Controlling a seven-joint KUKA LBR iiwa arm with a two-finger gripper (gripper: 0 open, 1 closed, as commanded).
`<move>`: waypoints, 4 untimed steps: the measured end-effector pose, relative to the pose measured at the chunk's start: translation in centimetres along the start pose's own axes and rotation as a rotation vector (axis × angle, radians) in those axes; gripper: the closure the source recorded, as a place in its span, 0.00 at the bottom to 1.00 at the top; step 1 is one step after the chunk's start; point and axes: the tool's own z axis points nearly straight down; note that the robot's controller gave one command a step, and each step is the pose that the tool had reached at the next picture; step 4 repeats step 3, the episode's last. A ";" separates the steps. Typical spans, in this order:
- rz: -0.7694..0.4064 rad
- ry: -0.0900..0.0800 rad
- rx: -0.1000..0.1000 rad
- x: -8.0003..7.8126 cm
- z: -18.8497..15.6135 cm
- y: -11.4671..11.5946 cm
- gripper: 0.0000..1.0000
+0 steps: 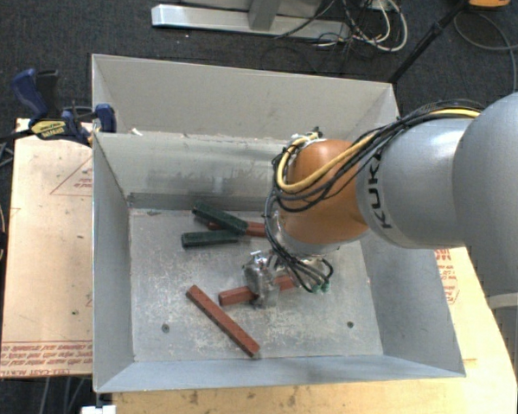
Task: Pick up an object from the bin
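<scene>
Camera view: the bin point(110, 237) has sloped grey walls. Its flat floor is bare at the left side and in the front right corner, so there is open room in these places. The arm point(442, 177) comes in from the right, and its orange cover point(325, 192) hangs over the middle of the floor.

The jaws stand low at the centre, on a short red-brown block point(233, 296). The block lies flat and one end of it shows to the left of the jaws. Whether the jaws are wide or narrow, I cannot tell.

Just in front lies a long red-brown stick point(223, 321), set aslant. Behind, towards the back wall, lie the far green block point(219, 217) and the near green block point(207, 240), both apart from the jaws.
</scene>
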 end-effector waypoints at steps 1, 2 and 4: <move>-0.030 0.008 -0.001 0.5 -3.8 0.1 1.00; -0.062 -0.001 0.001 -0.4 -8.9 -1.1 1.00; -0.072 0.004 0.000 0.9 -13.4 -0.1 1.00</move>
